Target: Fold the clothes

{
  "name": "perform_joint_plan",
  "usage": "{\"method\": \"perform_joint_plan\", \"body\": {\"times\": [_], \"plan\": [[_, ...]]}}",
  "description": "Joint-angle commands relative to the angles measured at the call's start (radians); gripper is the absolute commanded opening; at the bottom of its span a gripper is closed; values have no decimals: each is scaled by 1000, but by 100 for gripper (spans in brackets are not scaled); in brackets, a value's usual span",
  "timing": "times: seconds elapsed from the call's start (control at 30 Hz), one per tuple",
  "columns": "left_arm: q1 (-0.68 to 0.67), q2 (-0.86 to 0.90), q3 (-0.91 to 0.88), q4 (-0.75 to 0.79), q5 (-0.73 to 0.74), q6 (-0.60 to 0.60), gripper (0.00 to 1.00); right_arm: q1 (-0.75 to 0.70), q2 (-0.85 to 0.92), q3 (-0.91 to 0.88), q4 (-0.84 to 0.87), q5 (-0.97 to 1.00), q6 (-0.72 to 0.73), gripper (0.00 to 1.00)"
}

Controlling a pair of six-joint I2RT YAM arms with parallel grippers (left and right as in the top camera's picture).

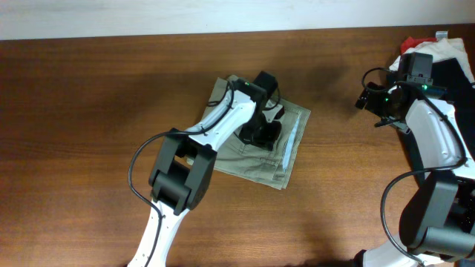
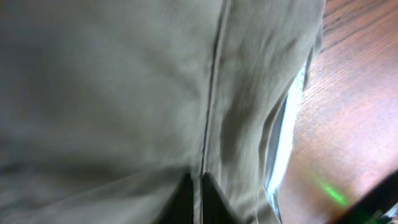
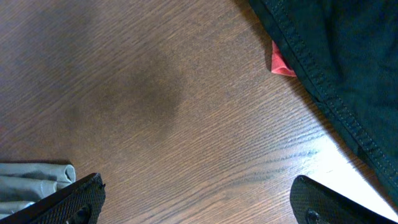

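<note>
An olive-green garment (image 1: 290,145) lies folded into a rough square in the middle of the table. My left gripper (image 1: 261,133) rests on top of it. In the left wrist view its two fingers (image 2: 194,198) are pressed together on the cloth (image 2: 124,93), with nothing seen between them. My right gripper (image 1: 371,100) is at the far right, over bare wood. In the right wrist view its fingers (image 3: 199,202) are wide apart and empty. A black garment (image 3: 336,56) and a bit of red cloth (image 3: 281,62) lie just beyond it.
A pile of clothes, black (image 1: 449,70), red (image 1: 414,43) and white (image 1: 454,49), lies at the table's far right edge. The wooden table (image 1: 89,111) stretches left of the folded garment. A corner of the olive garment (image 3: 31,180) shows in the right wrist view.
</note>
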Motion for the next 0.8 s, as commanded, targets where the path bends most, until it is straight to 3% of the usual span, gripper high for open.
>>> {"method": "perform_joint_plan", "body": {"times": [0.0,0.1,0.23,0.37,0.53,0.77], "plan": [[94,-31,146,-56,-40,93,69,0,-13,11,-1,12,8,99],[208,-39,257,-124,-156,93,99,0,-13,11,-1,12,8,99],[457,-36,268,-140,-147,142,99,0,-13,11,-1,12,8,99],[608,-36,136,-132,183,324,99,0,-13,11,-1,11,9,99],[618,-34,-34,-42,199,377,99,0,-13,11,-1,11,8,99],[614,-26,-90,7,199,377,99,0,-13,11,-1,12,8,99]]}}
